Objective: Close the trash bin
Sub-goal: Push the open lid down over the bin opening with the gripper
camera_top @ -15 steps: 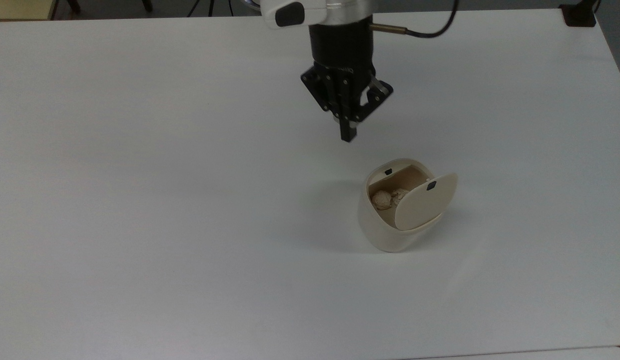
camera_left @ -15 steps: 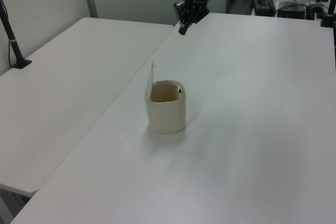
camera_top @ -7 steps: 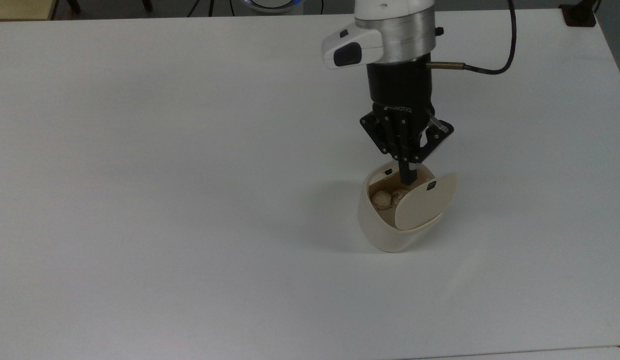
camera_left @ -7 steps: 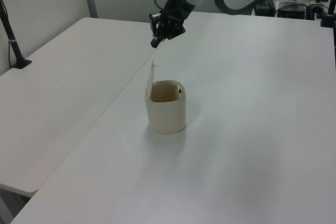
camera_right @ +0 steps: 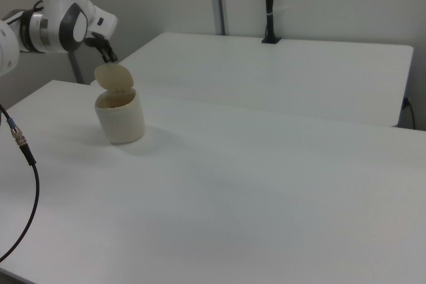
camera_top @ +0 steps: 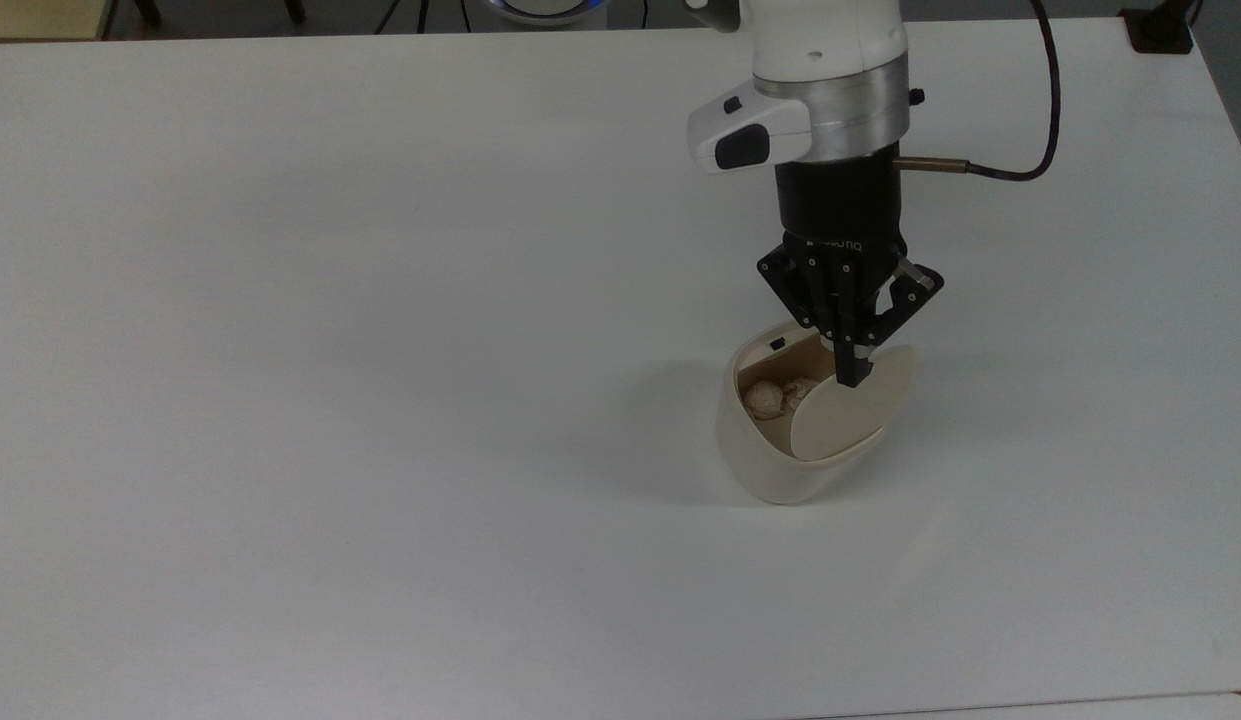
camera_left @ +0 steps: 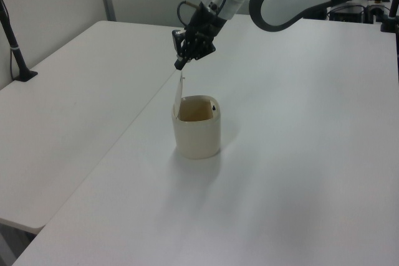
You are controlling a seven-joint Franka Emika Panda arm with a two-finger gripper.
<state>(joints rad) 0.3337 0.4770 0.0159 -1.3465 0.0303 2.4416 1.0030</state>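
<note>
Bin [camera_top: 770, 460] sits on the white tabletop [camera_top: 330, 400], toward the top view's right of centre, with its lid [camera_top: 848, 412] flipped up and standing nearly upright on the top view's right side of the rim. It's wide open, so you can see the tan inside and a couple of crumpled paper balls [camera_top: 778, 396] at the bottom. There's a small black mark [camera_top: 777, 343] near the far rim. The claw [camera_top: 857, 378] points down with its fingers pinched together and nothing held between them, tips right at the lid's upper edge. In the left view the claw [camera_left: 179, 65] hangs just above the top of the lid [camera_left: 179, 91], looks like barely apart from it or touching, can't really tell which. In the right view the claw [camera_right: 112, 59] is likewise right at the lid's top edge. A black cable [camera_top: 1030, 150] loops off the wrist.
</note>
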